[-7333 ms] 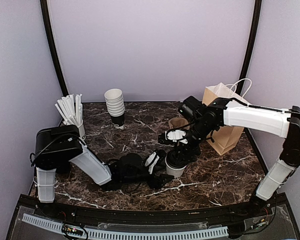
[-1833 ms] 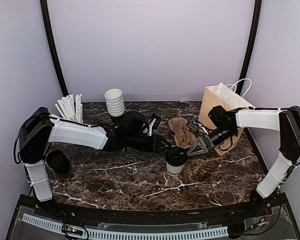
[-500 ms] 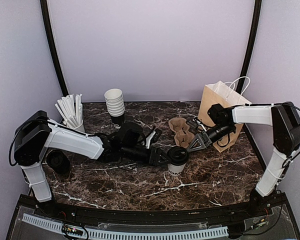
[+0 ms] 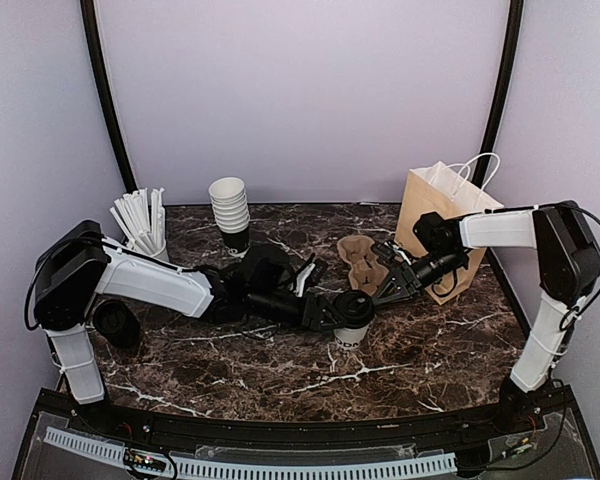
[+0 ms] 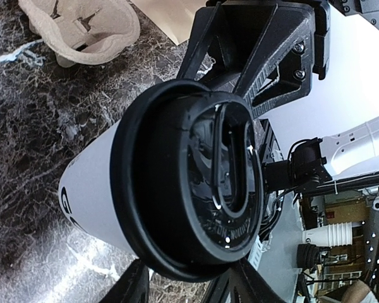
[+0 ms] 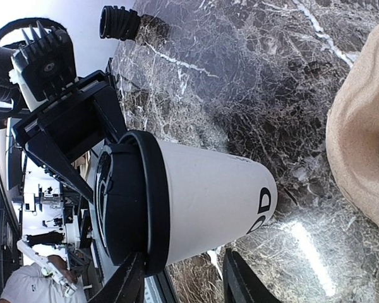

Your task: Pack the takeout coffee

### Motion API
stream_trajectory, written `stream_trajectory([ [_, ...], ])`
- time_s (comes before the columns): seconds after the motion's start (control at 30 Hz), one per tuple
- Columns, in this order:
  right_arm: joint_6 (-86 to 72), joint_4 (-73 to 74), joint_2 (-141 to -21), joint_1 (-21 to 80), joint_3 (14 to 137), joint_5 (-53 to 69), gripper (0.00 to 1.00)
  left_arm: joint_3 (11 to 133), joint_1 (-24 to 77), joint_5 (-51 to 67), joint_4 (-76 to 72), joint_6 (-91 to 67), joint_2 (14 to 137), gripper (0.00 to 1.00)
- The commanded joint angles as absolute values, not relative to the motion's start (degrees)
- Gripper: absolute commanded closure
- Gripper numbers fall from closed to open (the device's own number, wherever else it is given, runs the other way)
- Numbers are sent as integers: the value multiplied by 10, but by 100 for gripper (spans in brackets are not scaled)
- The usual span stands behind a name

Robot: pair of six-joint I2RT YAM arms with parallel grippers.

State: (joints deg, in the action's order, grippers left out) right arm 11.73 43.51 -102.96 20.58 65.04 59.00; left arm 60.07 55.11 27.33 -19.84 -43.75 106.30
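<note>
The dark marble table (image 4: 420,350) carries everything. A tall brown paper bag (image 4: 432,240) stands open-mouthed at its far right corner. A cardboard cup tray (image 4: 363,262) lies just left of the bag, toward the middle.

The left arm stretches low across the table from the left edge. The right arm folds in from the right edge, in front of the bag.

The coffee cup (image 4: 351,332), white with a black lid, stands about mid-table, a little right of centre and nearer the front edge than the tray. Its long axis is upright or nearly so.

The left gripper (image 4: 334,313) meets the cup from the left. In its wrist view the fingers (image 5: 134,285) emerge on either side from under the lid. Whether they press the wall or only flank it cannot be told.

The right gripper (image 4: 386,289) points at the cup from the far right, just beside it. Its fingers are parted and hold nothing.

The left gripper is therefore the one at the cup, while the bag lies beyond the cup on the right arm's side. Judging from this, the cup must travel up and toward the far right corner, with the right gripper in its path.
</note>
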Motion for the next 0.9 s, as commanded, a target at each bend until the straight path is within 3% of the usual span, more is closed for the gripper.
stream_trajectory([
  [0.0, 108, 422, -1054, 211, 648, 527, 58, 592, 540, 243, -145, -453, 1086, 55],
  [0.23, 79, 397, -1048, 212, 625, 438, 59, 590, 526, 202, -78, -486, 1099, 61],
  [0.5, 75, 398, -1036, 213, 616, 420, 59, 578, 512, 205, -18, -486, 1133, 63],
  [0.87, 132, 430, -984, 219, 622, 502, 58, 624, 505, 109, 67, -389, 1067, 62],
])
